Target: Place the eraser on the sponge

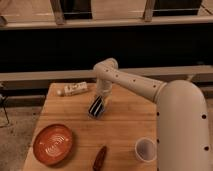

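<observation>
The claw (101,99) hangs low over the wooden counter (125,122), at the black eraser (96,106), which sits tilted over the light-blue sponge (93,116); whether it grips or has let go cannot be told. Around them: a white labelled tube (75,89) with unreadable writing, an orange plate (52,144), a white cup (145,149). Dark railings run behind.

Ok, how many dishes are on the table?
2: orange plate front left, cup front right; none seems hidden. The gripper is farther back, at the eraser and sponge.
</observation>
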Controlling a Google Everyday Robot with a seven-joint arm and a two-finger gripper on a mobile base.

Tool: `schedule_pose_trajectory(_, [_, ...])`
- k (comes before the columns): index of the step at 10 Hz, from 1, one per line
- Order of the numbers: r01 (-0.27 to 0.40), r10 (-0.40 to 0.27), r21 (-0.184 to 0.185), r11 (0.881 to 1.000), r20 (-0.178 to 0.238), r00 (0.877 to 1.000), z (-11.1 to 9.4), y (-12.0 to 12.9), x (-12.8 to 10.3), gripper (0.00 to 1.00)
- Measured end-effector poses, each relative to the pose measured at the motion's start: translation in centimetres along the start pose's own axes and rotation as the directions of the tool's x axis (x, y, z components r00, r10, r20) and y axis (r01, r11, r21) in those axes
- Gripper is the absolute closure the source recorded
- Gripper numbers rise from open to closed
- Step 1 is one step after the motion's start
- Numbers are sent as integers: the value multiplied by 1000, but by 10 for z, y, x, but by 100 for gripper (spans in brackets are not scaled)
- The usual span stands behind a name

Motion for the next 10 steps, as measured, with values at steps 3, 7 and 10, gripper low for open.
schedule_pose_trajectory(3, [6,-6,5,1000,13,1000,2,-1,-2,20])
schedule_pose_trajectory(7, [-2,0,54,999,44,999,-3,1,1,21])
schedule_pose_trajectory(10, [-5,4,39,999,34,999,-3,-13,9,45])
